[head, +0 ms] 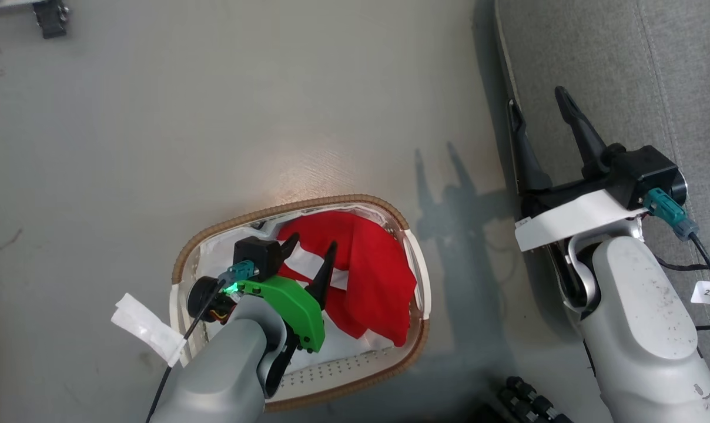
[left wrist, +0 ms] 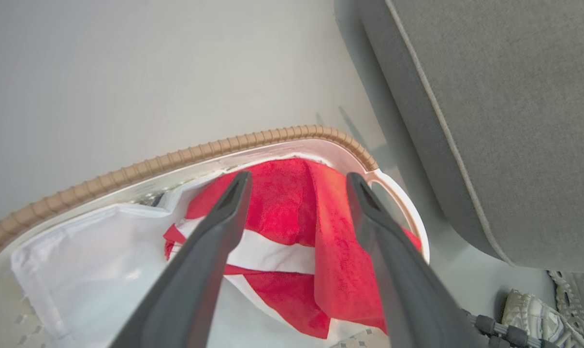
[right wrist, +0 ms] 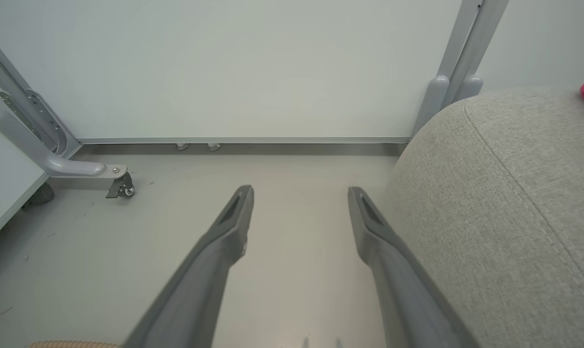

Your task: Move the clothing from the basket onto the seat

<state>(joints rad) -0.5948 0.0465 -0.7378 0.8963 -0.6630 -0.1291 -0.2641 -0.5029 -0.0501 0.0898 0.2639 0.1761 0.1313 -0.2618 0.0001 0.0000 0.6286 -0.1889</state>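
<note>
Red cloth with white stripes, the clothing (head: 367, 258) lies bunched inside the basket (head: 296, 205), toward its right wall, on the white liner (left wrist: 79, 270). The left gripper (head: 312, 241) hangs over the basket's left half, fingers spread wide around the garment's near fold and clasping nothing. The right gripper (head: 536, 97) is well to the right of the basket, likewise parted and empty, over the edge of the grey seat (head: 613, 70) that stands right of the basket on the floor (head: 214, 117).
</note>
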